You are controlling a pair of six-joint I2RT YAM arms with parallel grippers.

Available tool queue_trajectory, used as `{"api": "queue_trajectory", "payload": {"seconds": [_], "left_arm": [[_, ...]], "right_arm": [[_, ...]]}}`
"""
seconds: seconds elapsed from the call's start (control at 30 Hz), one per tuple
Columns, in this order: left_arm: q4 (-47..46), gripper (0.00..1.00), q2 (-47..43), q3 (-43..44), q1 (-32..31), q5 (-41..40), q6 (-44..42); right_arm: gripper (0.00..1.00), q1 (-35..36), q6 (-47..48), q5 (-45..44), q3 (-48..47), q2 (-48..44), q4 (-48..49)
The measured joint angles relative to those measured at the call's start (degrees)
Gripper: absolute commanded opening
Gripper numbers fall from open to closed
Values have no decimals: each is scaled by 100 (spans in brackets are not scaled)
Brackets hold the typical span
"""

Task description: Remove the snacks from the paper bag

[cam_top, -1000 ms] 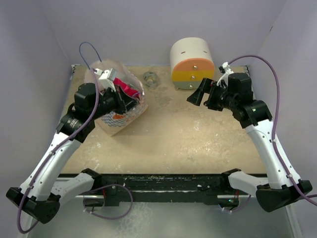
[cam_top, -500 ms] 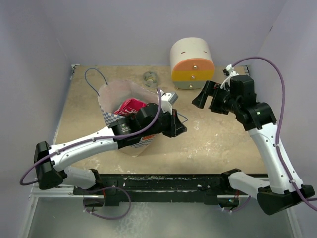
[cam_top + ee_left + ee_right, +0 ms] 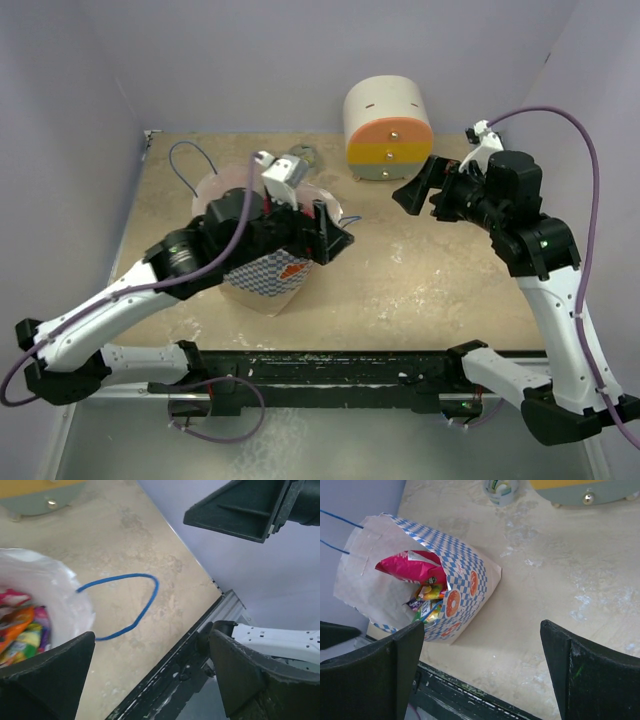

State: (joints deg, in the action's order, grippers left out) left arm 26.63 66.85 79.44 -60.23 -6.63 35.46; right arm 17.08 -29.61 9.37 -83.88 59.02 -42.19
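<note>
The table point(image 3: 430, 290) bears the paper bag point(image 3: 265, 280) left of centre, its mouth open upward. The cream-orange-yellow drawer box point(image 3: 388, 130) sits at the far edge. Your left gripper point(image 3: 335, 235) hangs over the bag's right rim, fingers spread wide; in its wrist view the bag mouth lies at lower left. Your right gripper point(image 3: 418, 190), likewise spread, hangs near the drawer box, well apart from the bag. The snacks point(image 3: 410, 565), a pink packet uppermost, lie inside the bag. A blue cord handle point(image 3: 135, 595) loops out from the rim onto the table.
</note>
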Motion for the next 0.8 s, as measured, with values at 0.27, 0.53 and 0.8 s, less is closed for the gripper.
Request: {"api": "queue_trajectory", "payload": {"seconds": [0.27,0.53,0.8], "left_arm": [[1912,99,-1115,1040,433,-310,-745],[2833,99,-955,2068,439,-1867,-977],[2863,99,-385,2031,1545,-2236,-1582]], "right_arm": [[100,0,107,385,-22,382,52],[100,0,83,619,-247,656,153],[100,0,0,695,-245,682,245]]}}
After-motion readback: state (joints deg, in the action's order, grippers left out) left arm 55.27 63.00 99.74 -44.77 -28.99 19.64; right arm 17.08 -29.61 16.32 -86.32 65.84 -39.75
